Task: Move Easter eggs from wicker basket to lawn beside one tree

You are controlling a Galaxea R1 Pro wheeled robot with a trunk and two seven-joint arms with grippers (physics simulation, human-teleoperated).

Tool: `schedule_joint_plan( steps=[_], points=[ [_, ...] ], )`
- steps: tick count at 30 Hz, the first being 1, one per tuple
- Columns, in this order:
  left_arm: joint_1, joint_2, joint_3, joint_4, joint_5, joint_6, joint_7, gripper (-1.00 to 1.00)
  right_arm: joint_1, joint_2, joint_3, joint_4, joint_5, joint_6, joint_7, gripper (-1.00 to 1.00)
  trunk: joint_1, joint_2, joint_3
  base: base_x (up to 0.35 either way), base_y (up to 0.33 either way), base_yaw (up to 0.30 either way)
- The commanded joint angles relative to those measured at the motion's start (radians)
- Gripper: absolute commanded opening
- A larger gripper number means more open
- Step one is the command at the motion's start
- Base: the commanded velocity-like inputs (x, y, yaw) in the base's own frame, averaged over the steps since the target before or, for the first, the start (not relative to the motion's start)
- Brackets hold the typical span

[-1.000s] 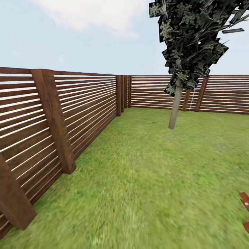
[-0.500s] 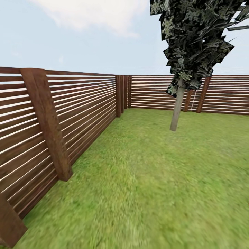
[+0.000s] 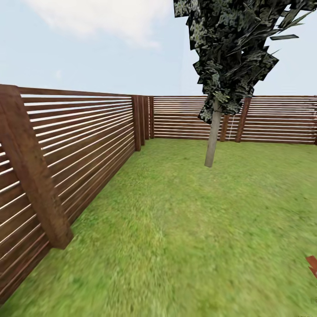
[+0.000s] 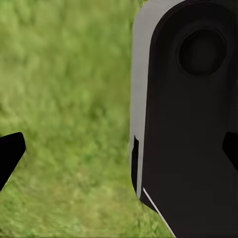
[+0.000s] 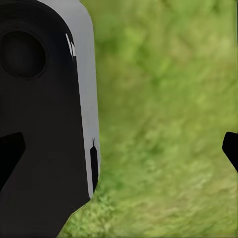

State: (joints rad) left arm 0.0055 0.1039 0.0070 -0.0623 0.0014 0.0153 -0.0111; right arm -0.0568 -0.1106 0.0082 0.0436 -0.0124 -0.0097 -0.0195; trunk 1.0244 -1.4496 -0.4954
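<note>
The lawn (image 3: 189,229) of mottled green grass spreads ahead in the head view. A tree (image 3: 212,136) with a pale straight trunk and a dark leafy canopy stands on it near the far fence. The Easter eggs and the wicker basket are out of view. My left gripper (image 4: 119,153) is open over grass, its dark fingertips (image 4: 10,153) far apart with nothing between them. My right gripper (image 5: 119,148) is open too, also over grass and empty.
A brown slatted fence (image 3: 79,145) runs along the left, and its thick post (image 3: 35,176) stands close by. The fence continues across the back (image 3: 273,119). A small reddish-brown piece (image 3: 312,265) pokes in at the lower right edge. A black and grey robot part (image 4: 193,119) lies beside each gripper.
The camera has moved: the fence post and the tree have slid left in the picture. The reddish-brown piece shows again at the lower right edge.
</note>
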Motion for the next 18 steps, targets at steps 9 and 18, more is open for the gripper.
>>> schedule_joint_plan(
  steps=[9, 18],
  points=[
    [0.001, 0.000, 0.001, -0.002, 0.000, 0.002, -0.001, 1.00, -0.001, 0.000, 0.001, 0.002, -0.001, -0.001, -0.002, 1.00, 0.001, 0.000, -0.001, 0.335, 0.000, -0.219],
    [0.001, 0.000, -0.001, -0.002, 0.000, -0.001, 0.000, 1.00, -0.001, 0.002, 0.007, 0.002, 0.003, 0.001, -0.002, 1.00, 0.001, 0.000, -0.001, 0.143, 0.000, -0.011]
  ],
)
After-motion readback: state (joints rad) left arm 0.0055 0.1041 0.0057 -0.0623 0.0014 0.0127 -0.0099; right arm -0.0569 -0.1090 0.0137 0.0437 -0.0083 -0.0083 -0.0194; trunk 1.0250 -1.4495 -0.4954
